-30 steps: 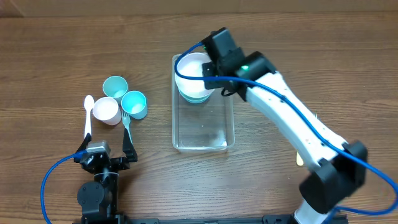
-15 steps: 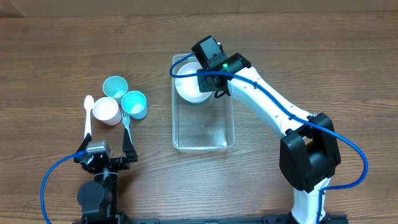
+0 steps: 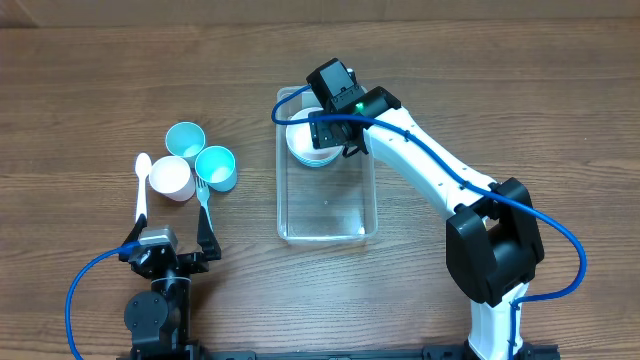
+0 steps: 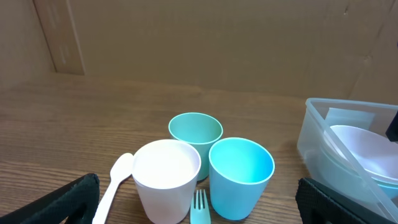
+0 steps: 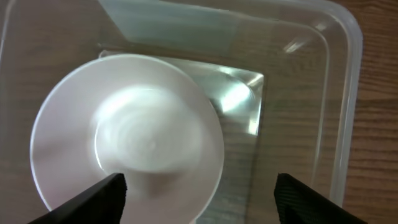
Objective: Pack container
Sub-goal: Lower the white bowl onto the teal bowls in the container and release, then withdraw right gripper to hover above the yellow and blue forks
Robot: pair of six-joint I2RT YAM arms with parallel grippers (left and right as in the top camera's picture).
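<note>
Clear rectangular plastic tub (image 3: 328,205) sits mid-table, with a round white bowl (image 5: 130,143) in its far end. Right gripper (image 5: 199,183) is over the bowl, fingers apart, gripping nothing. Left gripper (image 3: 171,235) sits near the teal and white cups (image 4: 241,174), fingers wide apart.

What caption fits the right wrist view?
Open right gripper above a white bowl in the clear container.

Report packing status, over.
Left jaws open, idle. Right jaws open above white bowl, bowl down in container. Three cups outside, nothing blocking.
</note>
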